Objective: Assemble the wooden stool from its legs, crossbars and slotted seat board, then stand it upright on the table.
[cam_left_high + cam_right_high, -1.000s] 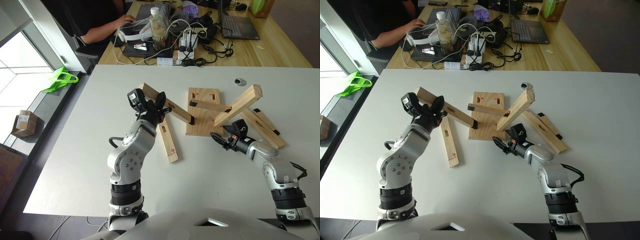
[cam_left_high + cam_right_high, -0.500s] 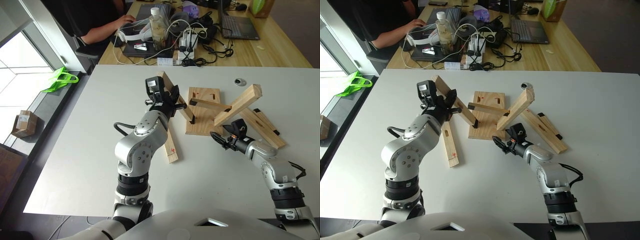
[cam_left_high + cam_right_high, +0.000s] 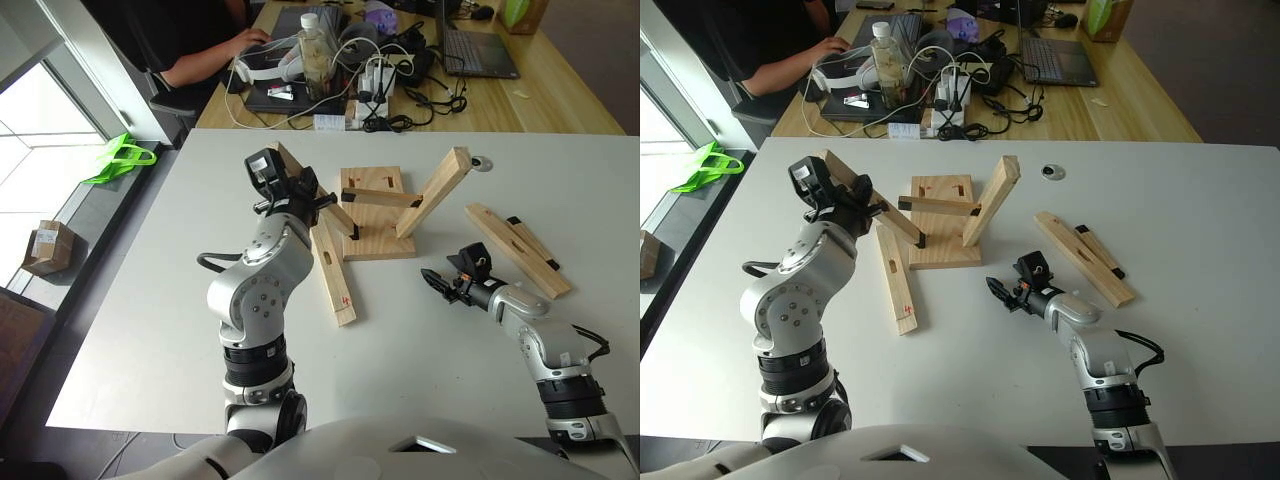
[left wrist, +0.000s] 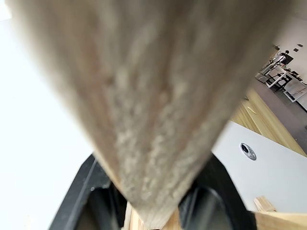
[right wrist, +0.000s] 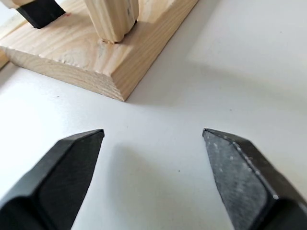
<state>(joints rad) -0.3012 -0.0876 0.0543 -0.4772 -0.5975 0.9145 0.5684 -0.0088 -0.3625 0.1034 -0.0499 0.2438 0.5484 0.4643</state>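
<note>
My left gripper [image 3: 303, 192] is shut on a wooden leg [image 3: 335, 212] that slants down to the slotted seat board [image 3: 378, 240]; up close this leg [image 4: 144, 96] sits between the dark fingers [image 4: 86, 191]. A crossbar [image 3: 378, 197] juts towards it, still free at that end, from a second tilted leg [image 3: 432, 190] standing on the board. A third leg [image 3: 332, 272] lies flat left of the board. More wooden parts [image 3: 515, 250] lie at the right. My right gripper [image 3: 436, 281] rests open on the table, in front of the seat board's edge [image 5: 96, 62], nothing between its fingertips [image 5: 76, 146].
A round cable port [image 3: 484, 162] sits in the white table behind the parts. Beyond the far edge stands a wooden desk [image 3: 560, 100] with laptops, cables and a bottle. The near half of the table [image 3: 400, 380] is bare.
My left gripper has pulled its leg back to the left; the crossbar, second leg and seat board slid left with it, off the parts at the right. The right gripper has stayed put.
</note>
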